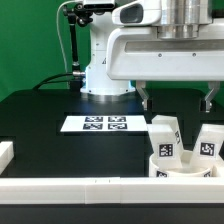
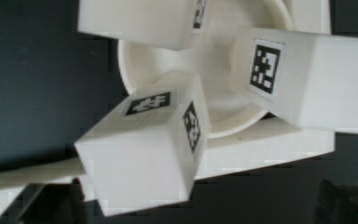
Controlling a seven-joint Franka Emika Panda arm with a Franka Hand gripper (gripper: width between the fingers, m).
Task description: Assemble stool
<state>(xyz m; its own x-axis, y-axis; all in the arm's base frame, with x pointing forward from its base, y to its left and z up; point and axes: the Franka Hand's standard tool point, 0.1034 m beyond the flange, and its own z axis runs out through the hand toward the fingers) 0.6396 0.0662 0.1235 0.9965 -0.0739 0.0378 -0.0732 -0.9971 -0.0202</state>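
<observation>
The stool's round white seat (image 1: 190,171) lies at the exterior view's right, against the front rail. Three blocky white legs with square tags rise from it: one at the back (image 1: 164,133), one at the right (image 1: 207,143) and one in front (image 1: 164,163). My gripper (image 1: 178,98) hangs open above them, touching nothing. In the wrist view the seat (image 2: 144,72) shows below with a leg (image 2: 144,148) tilted across it and another leg (image 2: 293,78) beside it. My gripper (image 2: 194,208) has its dark fingers (image 2: 44,204) spread wide at the picture's edge.
The marker board (image 1: 100,124) lies flat mid-table in front of the arm's white base (image 1: 105,70). A long white rail (image 1: 90,190) runs along the front edge, and a short rail piece (image 1: 8,152) sits at the exterior view's left. The table top is black.
</observation>
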